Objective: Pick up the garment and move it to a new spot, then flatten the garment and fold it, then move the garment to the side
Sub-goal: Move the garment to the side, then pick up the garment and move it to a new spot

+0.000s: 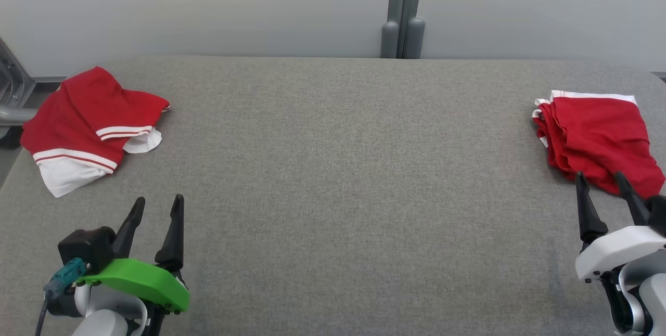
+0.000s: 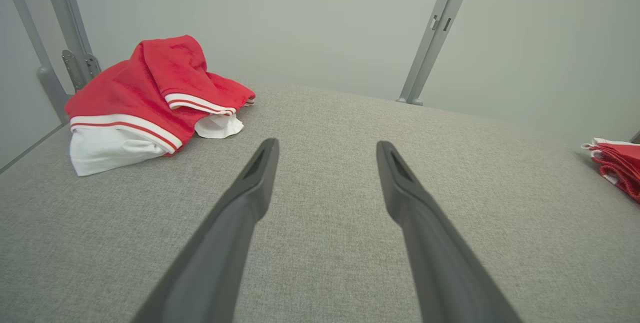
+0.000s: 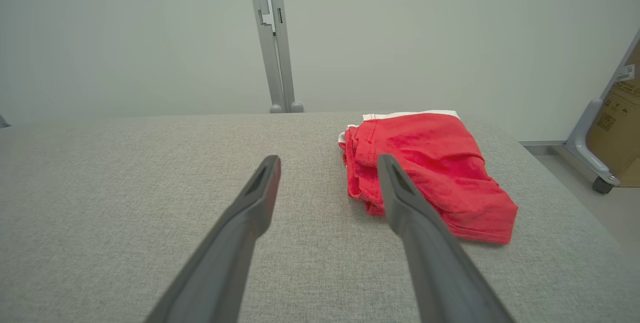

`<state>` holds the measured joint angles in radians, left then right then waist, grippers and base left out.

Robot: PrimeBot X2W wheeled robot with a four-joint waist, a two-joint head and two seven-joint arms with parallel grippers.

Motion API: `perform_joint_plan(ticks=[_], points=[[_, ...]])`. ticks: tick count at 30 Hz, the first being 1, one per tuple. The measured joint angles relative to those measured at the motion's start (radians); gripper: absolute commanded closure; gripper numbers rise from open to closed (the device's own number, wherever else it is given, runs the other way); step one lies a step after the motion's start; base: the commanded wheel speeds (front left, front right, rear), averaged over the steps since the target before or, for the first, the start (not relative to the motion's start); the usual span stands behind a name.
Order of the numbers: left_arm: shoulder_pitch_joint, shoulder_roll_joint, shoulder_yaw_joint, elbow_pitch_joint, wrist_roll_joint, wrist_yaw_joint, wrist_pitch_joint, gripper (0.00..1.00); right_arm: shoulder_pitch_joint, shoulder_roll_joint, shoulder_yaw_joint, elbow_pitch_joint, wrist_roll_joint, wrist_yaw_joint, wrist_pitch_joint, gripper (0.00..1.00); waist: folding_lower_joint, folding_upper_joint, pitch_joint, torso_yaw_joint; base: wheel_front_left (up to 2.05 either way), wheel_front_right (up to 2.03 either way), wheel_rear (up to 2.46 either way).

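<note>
**Crumpled garment at far left; both grippers wide and empty**

The crumpled garment (image 1: pixel 88 117), red with white striped bands, lies heaped at the far left of the table (image 1: pixel 343 180), apart from the left gripper (image 1: pixel 158 199), whose jaws stand wide and empty. Soft, light and limp, it should sag when lifted; the near white hem or a raised red fold looks the best hold. The right gripper (image 1: pixel 599 176), likewise wide and empty, hovers at the near edge of a folded red stack (image 1: pixel 598 133). Nothing obstructs the left approach.

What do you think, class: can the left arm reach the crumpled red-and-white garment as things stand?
Probably yes: the left gripper has open jaws, the crumpled garment lies ahead and slightly to its left, and bare grey table stretches between them.
</note>
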<state>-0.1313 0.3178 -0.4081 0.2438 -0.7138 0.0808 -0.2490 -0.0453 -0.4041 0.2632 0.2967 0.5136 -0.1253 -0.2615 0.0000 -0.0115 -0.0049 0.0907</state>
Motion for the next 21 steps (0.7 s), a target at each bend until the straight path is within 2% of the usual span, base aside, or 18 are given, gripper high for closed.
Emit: perform_joint_plan(ticks=[10,17,20,21], points=[[0.019,-0.03,0.017,0.0,0.043,-0.025,0.0,0.0,0.069,0.045,-0.066,-0.037,-0.09,0.0,0.0,0.0,0.0,0.0,-0.006,0.005,0.0,0.0,0.0],[0.019,-0.061,0.025,-0.001,0.069,-0.029,0.0,0.0,0.089,0.062,-0.014,-0.086,-0.146,0.002,0.0,0.0,0.0,0.0,-0.007,0.05,0.0,0.0,0.0],[0.024,-0.073,0.064,-0.006,0.072,-0.024,0.0,0.0,0.085,0.069,0.034,-0.091,-0.167,0.024,0.0,0.0,0.0,0.0,-0.009,0.081,0.0,0.0,0.0],[0.04,-0.076,0.092,-0.017,0.081,-0.017,0.0,0.0,0.07,0.082,0.068,-0.091,-0.183,0.046,0.0,0.0,0.0,0.0,-0.011,0.104,0.0,0.0,0.0]])
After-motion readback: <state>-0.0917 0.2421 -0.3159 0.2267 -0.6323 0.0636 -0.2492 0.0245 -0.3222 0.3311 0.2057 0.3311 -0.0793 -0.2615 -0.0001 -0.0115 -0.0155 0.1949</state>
